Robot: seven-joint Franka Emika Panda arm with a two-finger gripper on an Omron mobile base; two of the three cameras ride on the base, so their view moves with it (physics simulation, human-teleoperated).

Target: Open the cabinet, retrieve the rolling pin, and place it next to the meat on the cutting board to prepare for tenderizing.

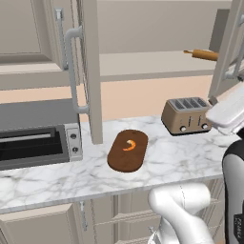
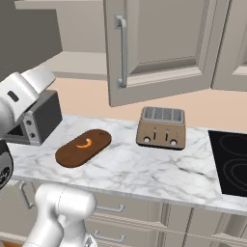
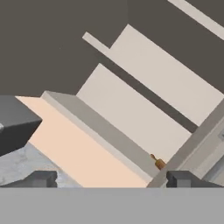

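Closest to me, the robot's white arm point(image 1: 183, 209) rises in front of the base cabinets, its upper link bending off toward the right edge of the left base view. Just past it on the marble counter point(image 1: 181, 157) lies the cutting board point(image 1: 127, 150), dark and oval, with the meat point(image 1: 129, 145) curled on its upper half; most of the board's length is bare, which looks like room left for a long tool beside it. A toaster point(image 1: 187, 116) stands farther right, well apart from the board. Above, the cabinet point(image 1: 90, 71) has both doors swung out, so the opening step appears done. On its lower shelf, far right, rests the rolling pin point(image 1: 202, 54), lying flat and untouched. From the hand view, the gripper point(image 3: 113, 179) is tilted and aimed up into the open shelves, fingertips point(image 3: 41, 178) spread wide with nothing between them, the pin's end small and far ahead. Next, I'd judge, comes a reach up to it.
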